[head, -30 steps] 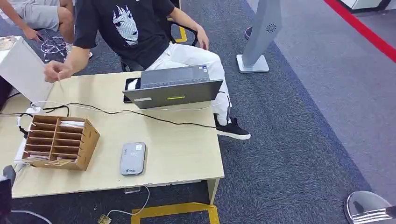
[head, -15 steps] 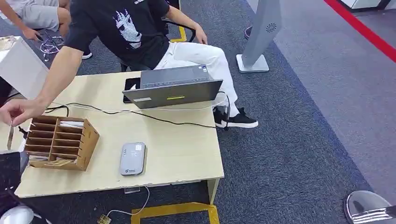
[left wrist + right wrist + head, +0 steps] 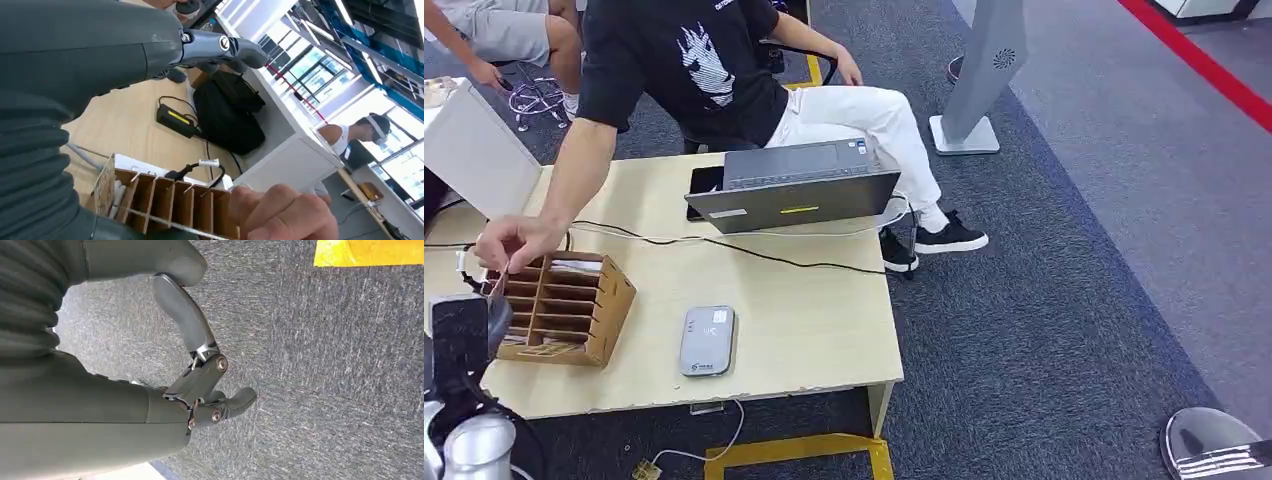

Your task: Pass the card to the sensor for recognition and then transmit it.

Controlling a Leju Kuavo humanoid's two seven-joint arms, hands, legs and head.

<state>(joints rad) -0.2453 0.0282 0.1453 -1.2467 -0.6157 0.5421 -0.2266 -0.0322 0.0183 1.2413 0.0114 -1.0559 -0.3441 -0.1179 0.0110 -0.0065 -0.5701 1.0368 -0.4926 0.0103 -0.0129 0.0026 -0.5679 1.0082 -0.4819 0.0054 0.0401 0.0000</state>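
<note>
at the far left of the head view, the robot's dark grey left hand is up beside the table edge. it is just next to the brown cardboard sorter box with many slots. i cannot tell if the left hand is open or closed, or if it holds anything. in the left wrist view one dark finger points out straight, and the sorter box sits just below it.

a person's hand reaches down over the top left corner of the sorter box, very near the left hand. it seems to pinch a thin pale card, but the card is too small to be sure. half a second ago this hand was further left, past the box, and the left hand was nearer the picture's corner.

next on the light wooden table lies the flat grey card sensor with rounded corners, well apart from the left hand. it has not moved. a black cable runs across the table in front of the grey open laptop.

the person in the black shirt sits behind the table and has moved the feet a bit to the right.

the robot's right hand hangs over grey carpet. its fingers are apart and it holds nothing.
</note>
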